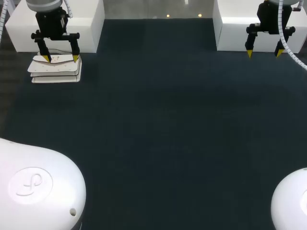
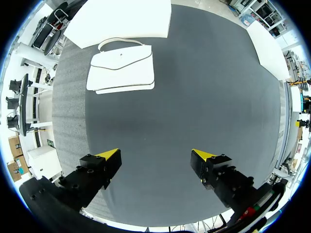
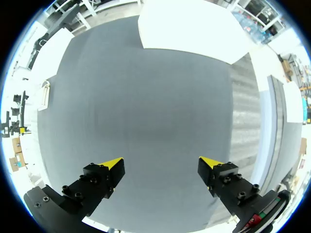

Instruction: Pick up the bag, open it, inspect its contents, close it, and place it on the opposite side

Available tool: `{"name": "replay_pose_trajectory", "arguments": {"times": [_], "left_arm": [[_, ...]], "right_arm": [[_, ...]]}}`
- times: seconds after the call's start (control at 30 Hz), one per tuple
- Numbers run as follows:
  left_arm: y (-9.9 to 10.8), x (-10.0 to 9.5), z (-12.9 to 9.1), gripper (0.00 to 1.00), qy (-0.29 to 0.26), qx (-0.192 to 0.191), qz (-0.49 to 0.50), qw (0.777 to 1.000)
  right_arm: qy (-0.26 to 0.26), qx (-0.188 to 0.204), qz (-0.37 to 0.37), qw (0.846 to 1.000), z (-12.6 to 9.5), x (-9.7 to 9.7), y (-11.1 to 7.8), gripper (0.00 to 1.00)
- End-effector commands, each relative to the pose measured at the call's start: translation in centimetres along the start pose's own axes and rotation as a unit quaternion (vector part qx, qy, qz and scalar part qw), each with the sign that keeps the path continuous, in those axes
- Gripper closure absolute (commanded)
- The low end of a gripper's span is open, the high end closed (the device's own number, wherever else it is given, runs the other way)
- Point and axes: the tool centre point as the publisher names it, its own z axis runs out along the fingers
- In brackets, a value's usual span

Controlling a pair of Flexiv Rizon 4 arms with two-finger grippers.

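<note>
Left gripper (image 1: pixel 60 58) spread wide, empty, over the white handbag (image 1: pixel 55 72) at the worktop's (image 1: pixel 168 120) 10 o'clock corner; right gripper (image 1: pixel 264 52) likewise apart and empty at 2 o'clock. Might nip only the thin handle (image 2: pixel 119 41) or loose flap (image 2: pixel 124 58) and drag the bag askew. Looks seated on the bag from overhead, but from the left wrist hangs well short, bag ahead toward 11 o'clock.
</note>
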Motion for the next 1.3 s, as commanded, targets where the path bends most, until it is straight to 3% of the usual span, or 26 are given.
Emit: {"name": "replay_pose_trajectory", "arguments": {"times": [0.03,0.47,0.57,0.73,0.9,0.97,1.13,1.3], "left_arm": [[0.0,0.0,-0.1,0.0,-0.001,0.0,0.0,1.0],[-0.1,0.1,0.0,0.0,0.007,-0.001,0.01,1.0],[-0.2,-0.1,0.1,0.0,0.029,0.0,0.027,0.999],[-0.6,-1.7,0.4,0.0,0.089,0.005,0.048,0.995],[-1.2,-3.7,0.8,0.0,0.129,0.005,0.056,0.99],[-1.5,-4.6,0.9,0.0,0.146,0.007,0.063,0.987],[-2.5,-7.3,1.3,0.0,0.187,0.006,0.057,0.981],[-3.3,-9.7,1.9,0.0,0.214,0.004,0.033,0.976]], "right_arm": [[-0.001,0.001,0.0,1.0,-0.1,0.1,0.0,0.0],[-0.001,0.001,0.0,1.0,-0.1,0.1,0.0,0.0],[0.001,-0.036,-0.072,0.997,-0.1,1.3,0.3,0.0],[0.006,-0.09,-0.188,0.978,0.5,2.8,0.3,0.0],[0.022,-0.15,-0.291,0.944,1.4,4.2,-0.2,0.0],[0.036,-0.18,-0.347,0.92,1.9,5.1,-0.6,0.0],[0.061,-0.218,-0.441,0.869,3.1,7.0,-1.1,0.0],[0.089,-0.241,-0.497,0.829,4.6,8.7,-1.4,0.0]]}}
